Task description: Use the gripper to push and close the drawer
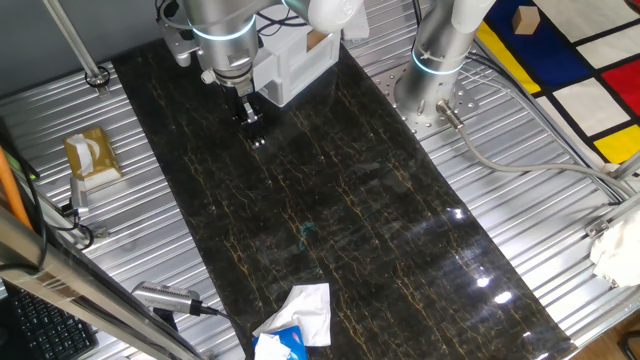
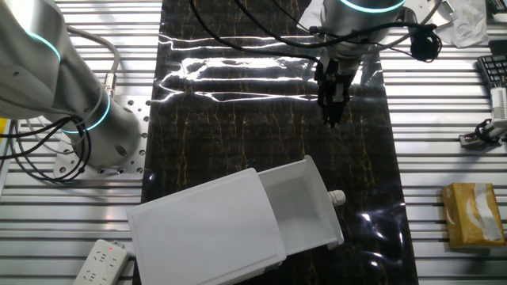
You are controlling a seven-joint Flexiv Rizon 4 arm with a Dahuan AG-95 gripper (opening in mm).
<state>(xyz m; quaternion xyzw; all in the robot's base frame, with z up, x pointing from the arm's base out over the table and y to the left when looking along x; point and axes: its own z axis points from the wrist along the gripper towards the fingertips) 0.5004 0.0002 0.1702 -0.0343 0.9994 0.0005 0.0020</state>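
Observation:
The white cabinet point(image 2: 202, 229) sits at the near edge of the dark mat in the other fixed view. Its drawer point(image 2: 305, 207) is slid out to the right, showing an empty tray and a small knob point(image 2: 337, 197) on the flat front. In one fixed view the cabinet point(image 1: 305, 62) is at the far end and the drawer front point(image 1: 272, 88) faces the gripper. The black gripper point(image 2: 332, 119) hangs from the silver arm, fingers together and holding nothing. It is over the mat, apart from the drawer front, and it also shows in both fixed views point(image 1: 253, 122).
The upright base of a second silver arm point(image 1: 435, 60) stands beside the mat point(image 2: 87, 111). A crumpled white-and-blue wrapper point(image 1: 286, 343) lies at the mat's near end. A tissue box point(image 1: 92, 155) is on the ribbed table, and a power strip point(image 2: 103, 261) lies near the cabinet.

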